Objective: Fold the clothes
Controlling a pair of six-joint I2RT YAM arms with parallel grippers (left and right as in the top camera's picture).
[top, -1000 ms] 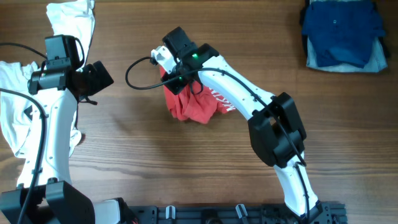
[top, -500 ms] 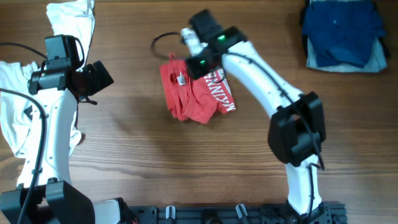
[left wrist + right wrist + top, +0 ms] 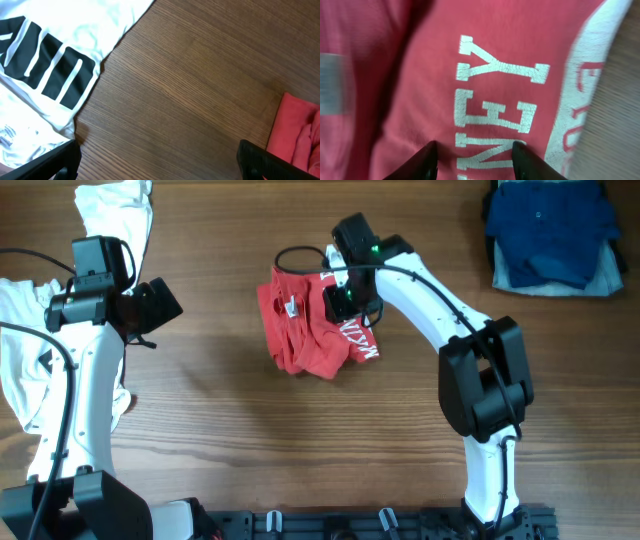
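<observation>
**Red shirt bunched mid-table, most of the folding left to do.**

My right gripper [image 3: 474,150] hovers over the white lettering of the red T-shirt [image 3: 305,335], fingers spread and pinching nothing. The shirt lies as a lumpy heap, so I judge it needs flattening and folding. My left gripper [image 3: 165,305] hangs wide open and empty beside the white T-shirt [image 3: 30,370], which sprawls unfolded at the left edge. The blue garments [image 3: 550,230] sit stacked at the far right, apparently done. My wrist cable [image 3: 290,255] loops near the red shirt's top edge and could snag.
</observation>
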